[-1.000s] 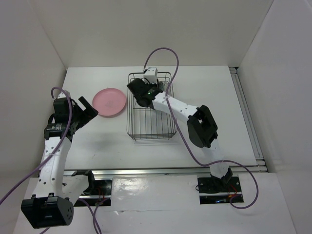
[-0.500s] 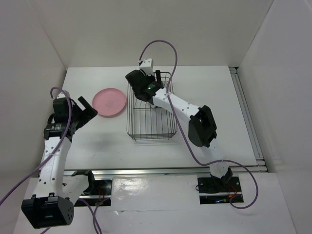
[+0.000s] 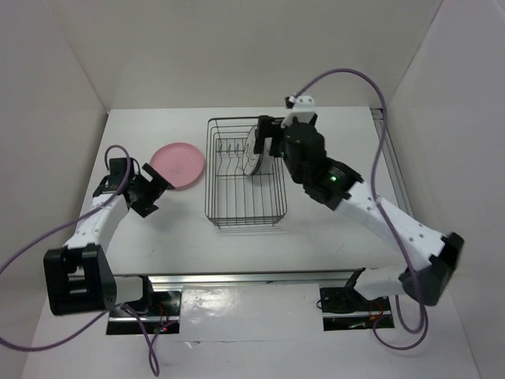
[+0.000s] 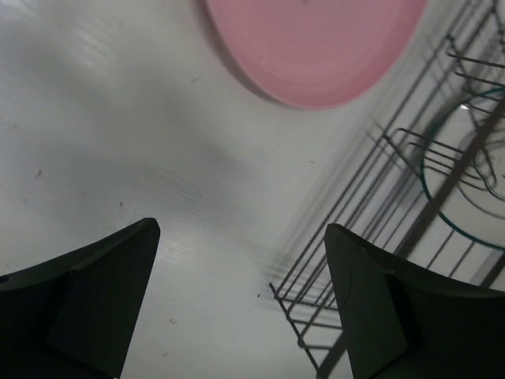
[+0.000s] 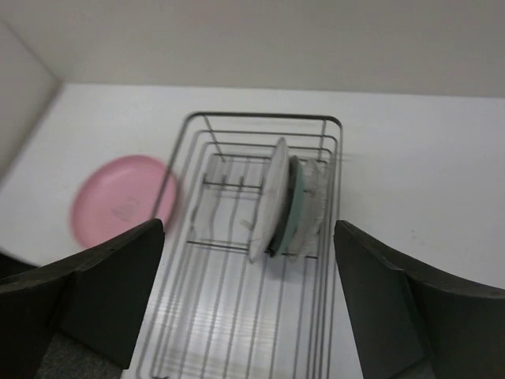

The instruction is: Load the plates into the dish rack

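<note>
Left wrist shows the pink plate [image 4: 316, 47] ahead of the left tool [image 4: 241, 227].

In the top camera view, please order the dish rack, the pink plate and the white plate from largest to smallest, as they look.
1. Dish rack
2. Pink plate, lying flat
3. White plate, standing on edge in the rack, so only a narrow sliver shows
</note>
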Robot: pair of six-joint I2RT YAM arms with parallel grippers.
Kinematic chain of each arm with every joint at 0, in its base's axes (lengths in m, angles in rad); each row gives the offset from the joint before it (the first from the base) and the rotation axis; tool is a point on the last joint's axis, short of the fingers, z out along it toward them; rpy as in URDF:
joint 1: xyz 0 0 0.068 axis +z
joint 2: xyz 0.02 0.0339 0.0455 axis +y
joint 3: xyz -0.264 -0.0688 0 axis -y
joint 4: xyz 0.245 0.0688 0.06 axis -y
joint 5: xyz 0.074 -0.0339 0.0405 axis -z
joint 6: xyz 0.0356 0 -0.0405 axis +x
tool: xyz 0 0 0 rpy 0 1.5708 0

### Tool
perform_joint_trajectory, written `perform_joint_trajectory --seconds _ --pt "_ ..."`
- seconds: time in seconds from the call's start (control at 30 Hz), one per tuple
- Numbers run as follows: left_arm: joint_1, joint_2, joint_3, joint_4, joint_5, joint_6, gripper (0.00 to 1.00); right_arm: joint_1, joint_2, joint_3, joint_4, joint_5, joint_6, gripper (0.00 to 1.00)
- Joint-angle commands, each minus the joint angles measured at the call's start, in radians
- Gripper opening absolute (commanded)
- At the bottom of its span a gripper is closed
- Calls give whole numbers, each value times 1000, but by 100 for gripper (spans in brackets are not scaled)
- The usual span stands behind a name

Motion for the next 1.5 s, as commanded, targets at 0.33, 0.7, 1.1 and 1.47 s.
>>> perform_joint_trajectory --seconds 0.33,0.7,1.1,1.47 --pt "38 329 -10 291 -25 -260 99 39 -175 -250 59 -159 71 100" --pt "38 489 164 239 -128 -306 92 39 -175 -350 108 -217 62 100" --pt "-25 662 450 -71 -291 -306 66 39 -257 -399 148 -206 62 100" --pt "-45 710 469 -139 -341 -334 47 39 -313 -410 159 -225 53 100"
